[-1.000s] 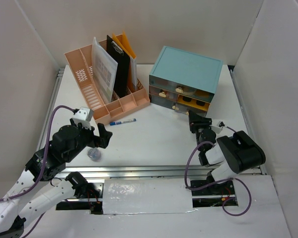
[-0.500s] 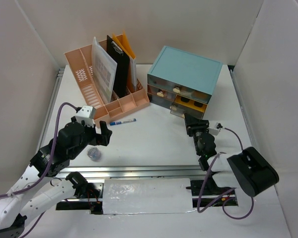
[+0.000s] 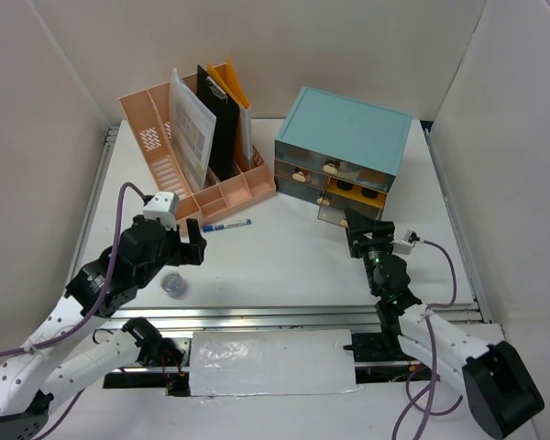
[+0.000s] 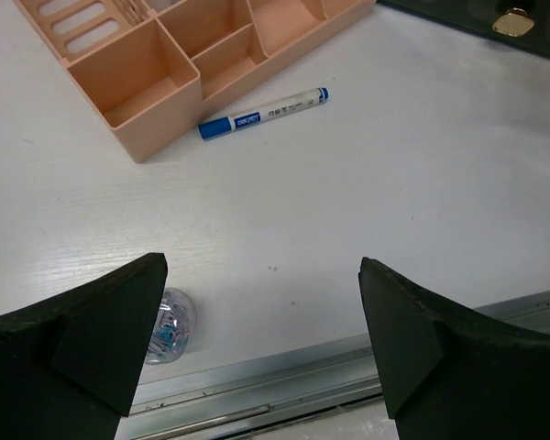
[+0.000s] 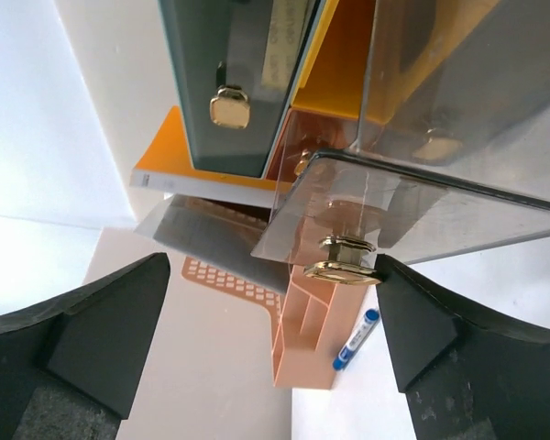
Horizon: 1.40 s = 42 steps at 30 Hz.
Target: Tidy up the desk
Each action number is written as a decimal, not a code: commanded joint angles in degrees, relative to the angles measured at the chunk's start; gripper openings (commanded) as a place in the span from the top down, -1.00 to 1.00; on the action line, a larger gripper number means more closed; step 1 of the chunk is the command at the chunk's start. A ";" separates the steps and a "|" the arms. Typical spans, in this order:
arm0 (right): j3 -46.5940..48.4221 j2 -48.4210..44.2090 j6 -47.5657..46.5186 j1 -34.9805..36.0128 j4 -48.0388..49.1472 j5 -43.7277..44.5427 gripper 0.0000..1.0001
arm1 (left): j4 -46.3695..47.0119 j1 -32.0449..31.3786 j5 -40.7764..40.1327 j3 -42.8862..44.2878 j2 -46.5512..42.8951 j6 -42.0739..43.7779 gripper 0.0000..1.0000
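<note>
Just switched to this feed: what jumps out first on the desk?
The teal drawer cabinet at back right, one lower drawer standing ajar right before the open right gripper. At back left, a pink file organizer holds a clipboard and papers; a blue marker lies loose in front of it.

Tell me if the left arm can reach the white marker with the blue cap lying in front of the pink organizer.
Probably yes. The left gripper is open, and the white, blue-capped marker lies on bare white desk ahead of it with nothing between. The pink plastic organizer sits just behind the marker.
</note>
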 commanded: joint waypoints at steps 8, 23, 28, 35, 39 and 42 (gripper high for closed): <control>1.61 -12.79 3.21 1.12 -20.85 -1.51 -0.99 | 0.46 4.49 2.58 5.22 6.41 -4.88 -0.99; 12.71 -6.18 0.93 1.73 -40.47 -3.89 -0.99 | 4.68 4.58 6.35 6.45 11.14 -8.04 -0.99; 17.36 -7.34 -4.42 3.39 -44.17 -10.10 -1.00 | 6.43 4.40 6.71 8.03 19.05 -10.50 -0.99; 32.73 4.79 -27.33 11.03 -48.44 -24.73 -0.99 | 10.39 4.49 6.62 10.75 30.48 -15.94 -0.99; 38.55 4.54 -32.12 18.16 -53.48 -15.94 -0.99 | 7.42 3.71 2.85 13.13 36.55 -31.45 -0.99; 40.57 2.09 -34.58 19.22 -55.76 -14.79 -0.99 | 4.70 3.17 -3.11 12.60 39.54 -46.64 -0.99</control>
